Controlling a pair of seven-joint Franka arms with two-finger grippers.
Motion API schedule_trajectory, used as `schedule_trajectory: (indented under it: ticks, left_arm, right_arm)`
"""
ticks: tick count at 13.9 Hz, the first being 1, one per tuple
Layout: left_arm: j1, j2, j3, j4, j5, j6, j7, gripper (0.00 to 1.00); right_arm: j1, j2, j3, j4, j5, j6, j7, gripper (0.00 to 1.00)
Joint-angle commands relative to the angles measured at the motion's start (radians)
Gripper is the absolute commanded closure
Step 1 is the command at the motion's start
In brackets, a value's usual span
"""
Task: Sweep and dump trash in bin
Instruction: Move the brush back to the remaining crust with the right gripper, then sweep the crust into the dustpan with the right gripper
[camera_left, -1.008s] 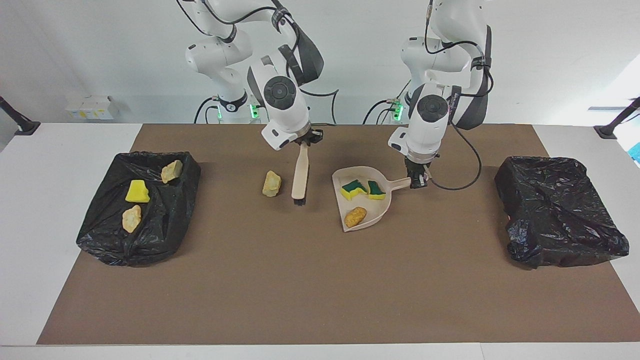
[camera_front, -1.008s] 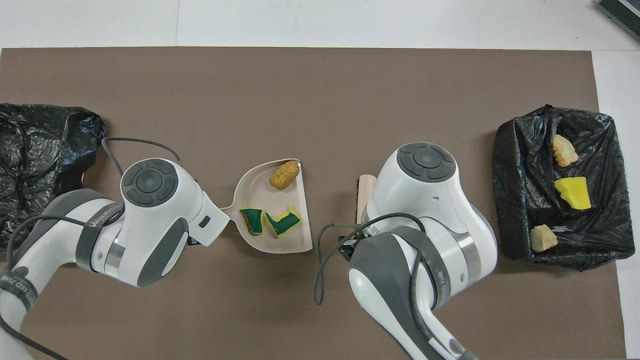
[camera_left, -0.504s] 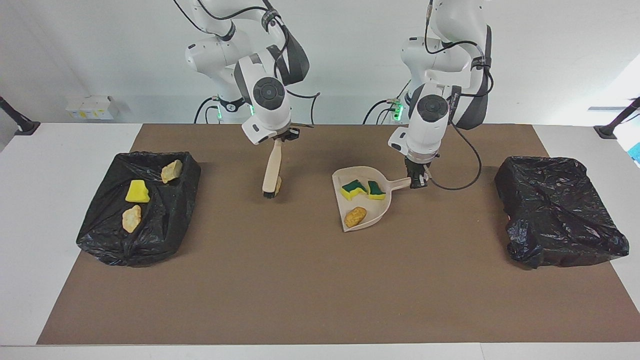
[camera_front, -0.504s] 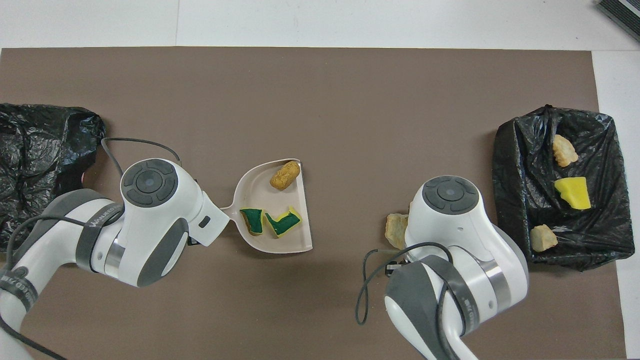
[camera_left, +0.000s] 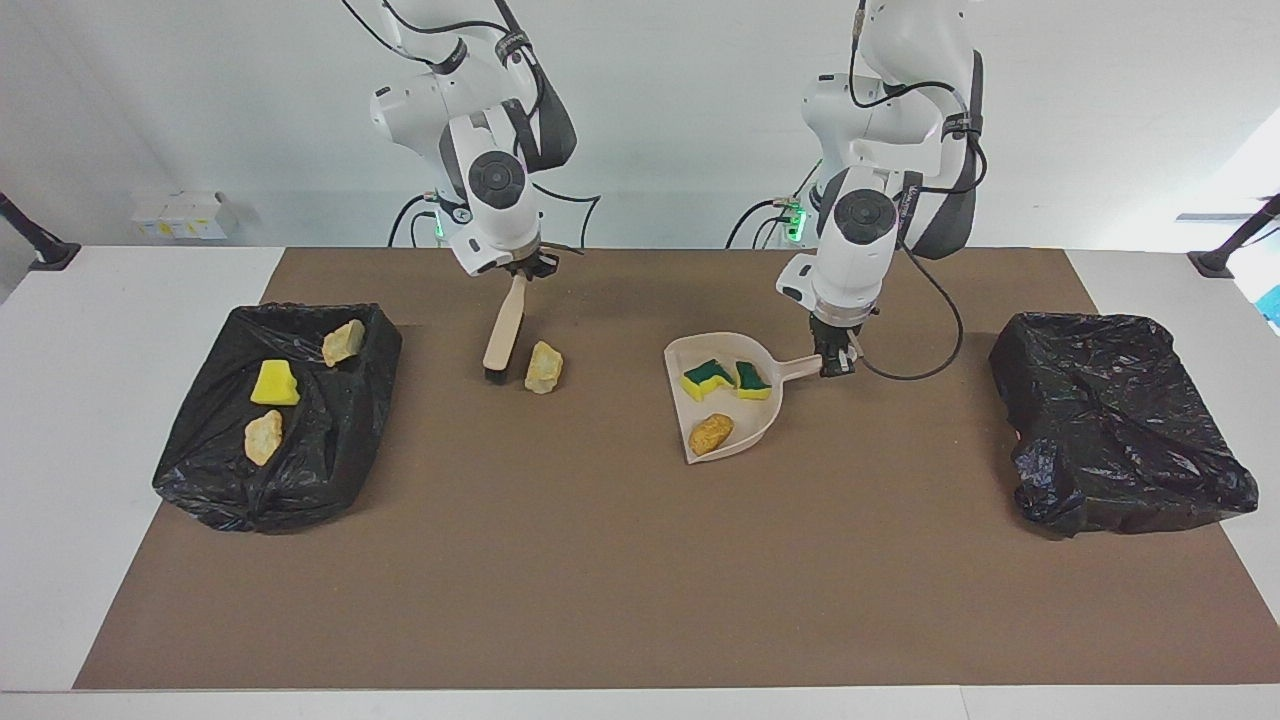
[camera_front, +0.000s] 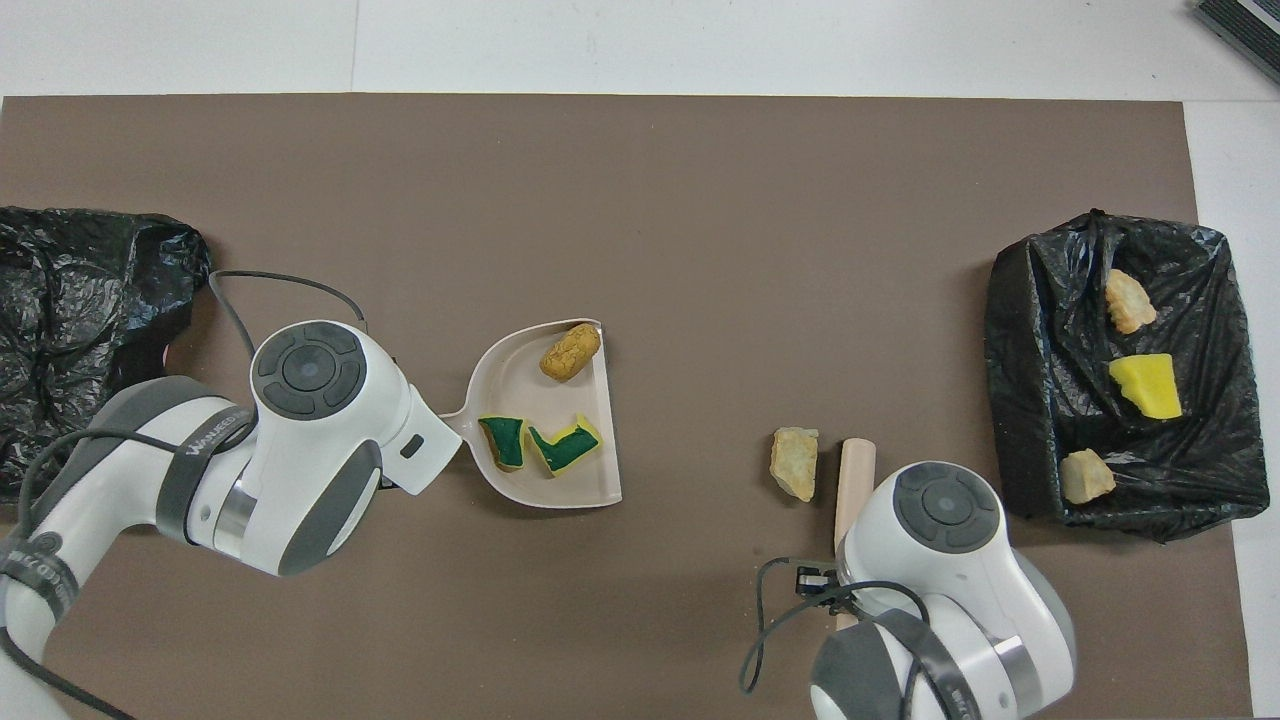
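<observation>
the right gripper (camera_left: 522, 270) clamps a beige brush (camera_left: 503, 335) by its handle, bristles on the mat just beside a tan chunk (camera_left: 544, 367). the left gripper (camera_left: 833, 362) grips the handle of a dustpan (camera_left: 757, 430) holding two green-and-yellow sponge pieces (camera_left: 708, 377) and an orange-brown nugget (camera_left: 711, 433).

One pale tan chunk (camera_left: 544, 367) lies alone on the brown mat. Two green-and-yellow sponge pieces (camera_left: 727, 379) and an orange-brown nugget (camera_left: 711, 433) sit in the dustpan (camera_left: 762, 426). A yellow sponge piece (camera_left: 273, 383) and two more tan chunks (camera_left: 343, 343) lie on the black bin bag (camera_left: 220, 480) at the right arm's end.
</observation>
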Motion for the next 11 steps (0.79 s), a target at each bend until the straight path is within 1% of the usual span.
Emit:
schedule_trajectory:
  ticks: [1, 4, 7, 11]
  left_arm:
    - [-0.009, -0.023, 0.008, -0.036, 0.034, 0.023, 0.0, 1.0]
    - [-0.006, -0.017, 0.008, -0.045, 0.034, 0.025, -0.002, 1.0]
    - [-0.002, -0.017, 0.008, -0.046, 0.034, 0.025, -0.002, 1.0]
    - [0.0, -0.017, 0.008, -0.046, 0.034, 0.027, -0.002, 1.0]
  right_arm:
    - [0.018, 0.042, 0.009, 0.004, 0.026, 0.089, -0.007, 1.0]
    - [0.069, 0.145, 0.009, 0.093, 0.092, 0.126, -0.009, 1.0]
    - [0.159, 0.269, 0.01, 0.197, 0.19, 0.22, 0.016, 1.0]
    - [0.254, 0.399, 0.012, 0.377, 0.241, 0.232, 0.101, 1.0]
